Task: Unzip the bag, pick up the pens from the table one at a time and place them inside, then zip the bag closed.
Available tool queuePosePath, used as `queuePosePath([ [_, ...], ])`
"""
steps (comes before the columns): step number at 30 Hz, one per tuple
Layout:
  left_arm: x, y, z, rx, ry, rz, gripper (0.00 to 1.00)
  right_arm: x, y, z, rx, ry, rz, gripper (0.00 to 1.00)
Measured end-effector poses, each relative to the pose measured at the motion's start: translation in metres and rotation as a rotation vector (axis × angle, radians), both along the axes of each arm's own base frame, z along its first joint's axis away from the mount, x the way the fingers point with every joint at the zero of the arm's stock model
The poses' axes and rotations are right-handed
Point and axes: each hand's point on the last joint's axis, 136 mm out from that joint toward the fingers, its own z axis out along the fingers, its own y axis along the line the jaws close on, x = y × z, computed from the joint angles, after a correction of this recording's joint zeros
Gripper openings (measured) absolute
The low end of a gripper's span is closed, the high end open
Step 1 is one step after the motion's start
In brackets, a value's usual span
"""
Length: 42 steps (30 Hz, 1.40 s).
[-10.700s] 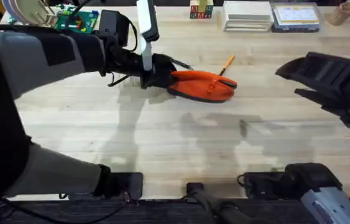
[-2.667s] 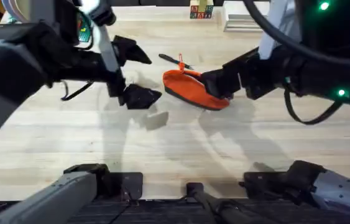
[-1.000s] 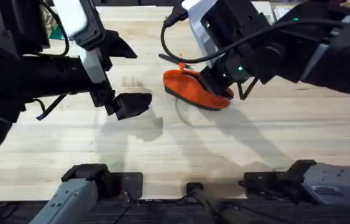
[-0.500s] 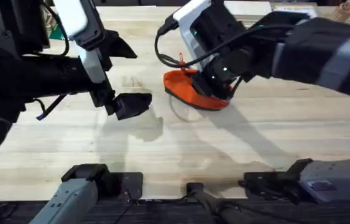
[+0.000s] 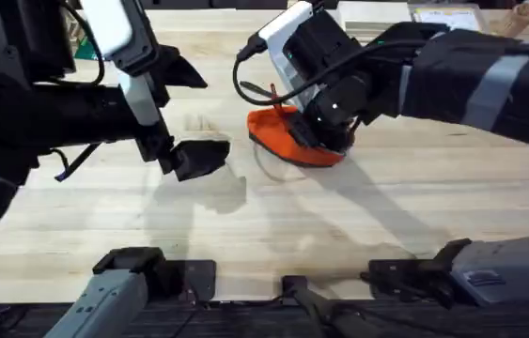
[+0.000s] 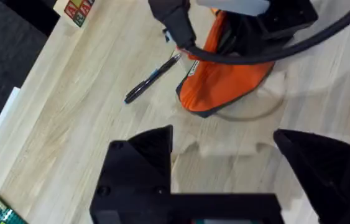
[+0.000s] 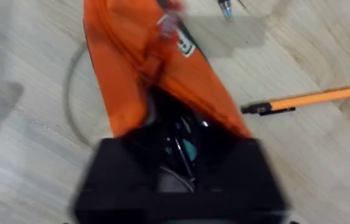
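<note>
The orange bag (image 5: 278,138) lies on the table (image 5: 339,235) at centre back, its dark underside showing at the near edge. My right gripper (image 5: 325,134) presses down onto its right half, and the right wrist view looks straight along the orange fabric (image 7: 131,68). The orange pen (image 7: 305,99) lies on the wood just beside the bag. The dark pen (image 6: 153,78) rests beyond the bag's (image 6: 224,87) left end. My left gripper (image 5: 198,158) hovers left of the bag, open and holding nothing (image 6: 223,138).
Coloured letter blocks (image 5: 303,14) and stacked books (image 5: 372,23) sit along the back edge, and a green circuit board (image 5: 81,42) is at the back left. Bare wood stretches across the front half of the table.
My right arm swung in from the right and came down onto the bag. The left gripper, earlier at the bag's left end, let go and drew back left; it has held still for the last second.
</note>
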Motion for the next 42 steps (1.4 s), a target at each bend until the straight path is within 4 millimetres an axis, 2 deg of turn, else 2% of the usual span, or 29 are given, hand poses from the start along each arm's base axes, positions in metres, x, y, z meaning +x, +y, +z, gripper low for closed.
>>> queuePosePath([
  [6,0.0,0.0,0.0,0.0,0.0,0.0,0.994,-0.003,-0.003,-0.001,-0.013,0.012,0.005,0.891],
  [7,0.0,0.0,0.0,0.0,0.0,0.0,0.994,-0.003,-0.003,-0.001,-0.016,0.013,0.01,0.966],
  [8,0.0,0.0,0.0,0.0,0.0,0.0,0.994,-0.003,-0.003,-0.001,-0.016,0.013,0.01,0.989],
  [26,0.0,0.0,0.0,0.0,0.0,0.0,0.994,-0.004,-0.004,-0.002,-0.018,0.017,0.01,0.996],
  [30,0.0,0.0,0.0,0.0,0.0,0.0,0.994,-0.008,-0.006,0.005,-0.01,0.016,0.011,0.996],
  [33,0.0,0.0,0.0,0.0,0.0,0.0,0.994,-0.012,-0.007,0.022,0.02,-0.008,0.013,0.996],
  [34,0.0,0.0,0.0,0.0,0.0,0.0,0.994,-0.015,-0.009,0.045,0.063,-0.052,0.005,0.997],
  [42,0.0,0.0,0.0,0.0,-0.001,0.0,0.993,-0.026,-0.017,0.112,0.23,-0.196,-0.062,0.998],
])
